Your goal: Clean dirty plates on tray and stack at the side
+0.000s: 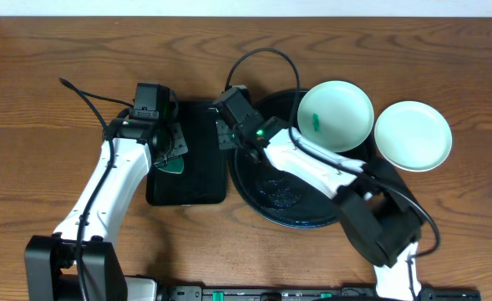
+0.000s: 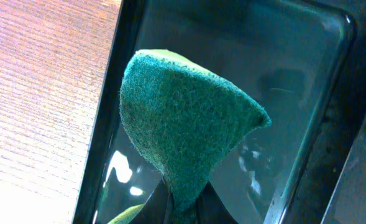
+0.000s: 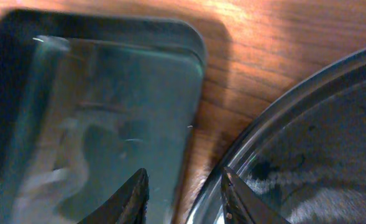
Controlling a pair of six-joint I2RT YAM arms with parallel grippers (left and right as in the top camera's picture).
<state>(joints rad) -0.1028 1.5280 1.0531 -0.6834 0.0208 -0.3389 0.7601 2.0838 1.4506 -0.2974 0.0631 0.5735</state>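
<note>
The round black tray (image 1: 266, 196) sits right of centre, its rim (image 3: 294, 106) also in the right wrist view. A pale plate (image 1: 335, 115) with a small teal smear rests over the tray's far right edge. A second, pale mint plate (image 1: 413, 135) lies on the table just right of the tray. My left gripper (image 1: 167, 149) hangs over the rectangular black tray (image 1: 197, 180), shut on a green sponge (image 2: 183, 118). My right gripper (image 3: 186, 199) is open and empty, low over the gap between the two trays.
Bare wooden table (image 1: 45, 100) lies to the left and far side. A strip of wood (image 3: 232, 93) shows between the rectangular tray (image 3: 108, 112) and the round one. Black cables (image 1: 262, 57) loop behind the right arm.
</note>
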